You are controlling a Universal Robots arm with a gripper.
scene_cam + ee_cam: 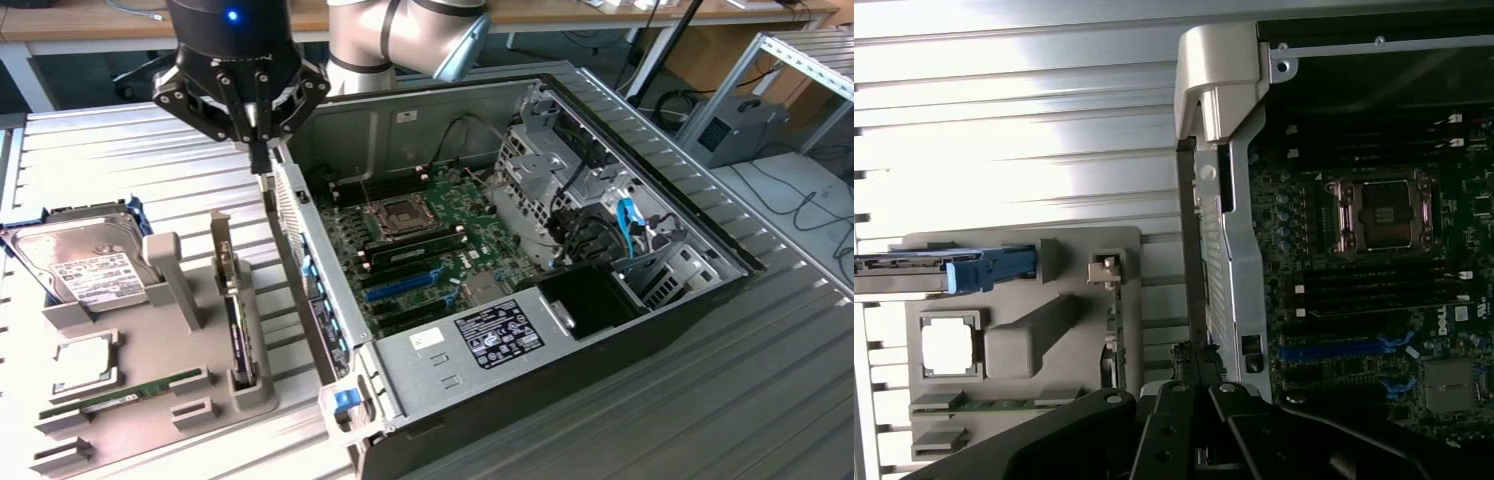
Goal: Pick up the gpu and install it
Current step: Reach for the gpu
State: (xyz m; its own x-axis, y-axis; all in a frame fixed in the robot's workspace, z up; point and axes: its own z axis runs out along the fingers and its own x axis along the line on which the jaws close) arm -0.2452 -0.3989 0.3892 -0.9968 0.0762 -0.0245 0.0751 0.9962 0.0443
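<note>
The claw (259,150) is hanging with its fingers pressed together, and it is gripping nothing as far as I can judge. It is hovering just above the top edge of the rear wall (304,260) of the open computer case (694,230).

The gpu (239,330) is not in the case. It is standing on its thin edge in a slot of the grey holder (147,425), which is lying on the slatted metal desk (134,160). From the claw, the card is sitting lower and to the side away from the case, near but clearly apart. In the wrist view the gpu (1113,320) is showing as a narrow line just beside the claw (1194,365), with the case wall on the claw's other side.

The card's long axis is running almost parallel to that rear wall, so the closed fingers are already pointing roughly along its length. I am judging that the pick is not yet done, because the card is sitting untouched in its slot.
</note>
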